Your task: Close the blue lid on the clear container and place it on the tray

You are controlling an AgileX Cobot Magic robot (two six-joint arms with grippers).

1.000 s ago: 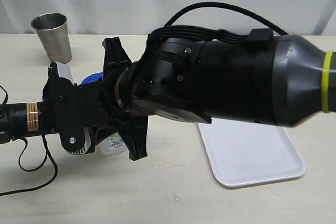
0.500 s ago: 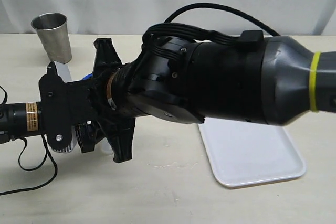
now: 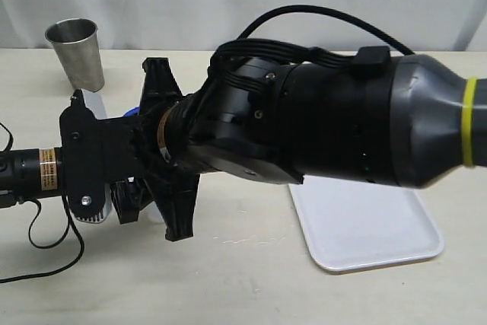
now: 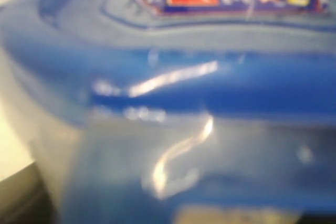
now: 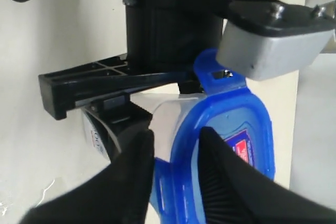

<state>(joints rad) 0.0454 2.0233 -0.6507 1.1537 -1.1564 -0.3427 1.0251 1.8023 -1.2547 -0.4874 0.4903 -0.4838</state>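
The blue lid [image 5: 247,124] sits on top of the clear container [image 5: 164,113], whose printed label [image 5: 94,137] shows on its side. In the left wrist view the lid [image 4: 210,77] fills the picture, very close and blurred. My left gripper [image 3: 125,188] reaches in from the left, and its black finger [image 5: 94,85] lies along the container wall. My right gripper [image 5: 176,135] straddles the lid's rim and side flap, one finger on top and one outside. From the exterior only a sliver of the lid [image 3: 131,112] shows behind the arms.
The white tray [image 3: 415,245] lies on the table at the right, partly behind my right arm. A grey steel cup [image 3: 76,51] stands at the back left. A black cable [image 3: 46,237] loops on the table under the left arm.
The right gripper has shifted a little to the left, and the left gripper has stayed still. The container's labelled lower part, seen a second ago, is now hidden behind the arms.
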